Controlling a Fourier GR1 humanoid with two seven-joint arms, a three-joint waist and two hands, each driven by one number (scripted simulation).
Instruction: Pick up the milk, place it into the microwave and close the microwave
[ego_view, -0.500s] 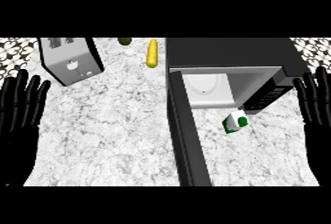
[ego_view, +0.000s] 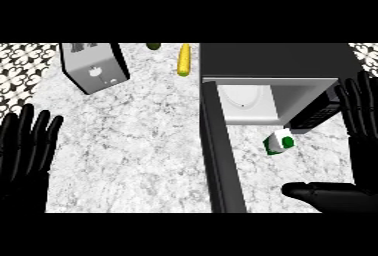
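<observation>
The milk carton (ego_view: 279, 142), white with green sides, lies on the counter just in front of the microwave's open cavity. The black microwave (ego_view: 280, 60) stands at the back right; its door (ego_view: 218, 160) is swung wide open and reaches toward me as a long dark bar. A white turntable plate (ego_view: 244, 97) shows inside. My right hand (ego_view: 365, 150) is at the right edge, open, fingers pointing up beside the microwave's control panel, thumb stretched out below the carton. It does not touch the carton. My left hand (ego_view: 26, 145) rests open at the left edge.
A silver toaster (ego_view: 92, 67) stands at the back left. A yellow corn cob (ego_view: 184, 59) and a dark green fruit (ego_view: 153, 46) lie near the back edge, left of the microwave. The marble counter (ego_view: 133, 150) spreads between my left hand and the door.
My right hand has risen along the right edge, and its thumb now shows below the carton. My left hand has sunk slightly. The carton and the door stay put.
</observation>
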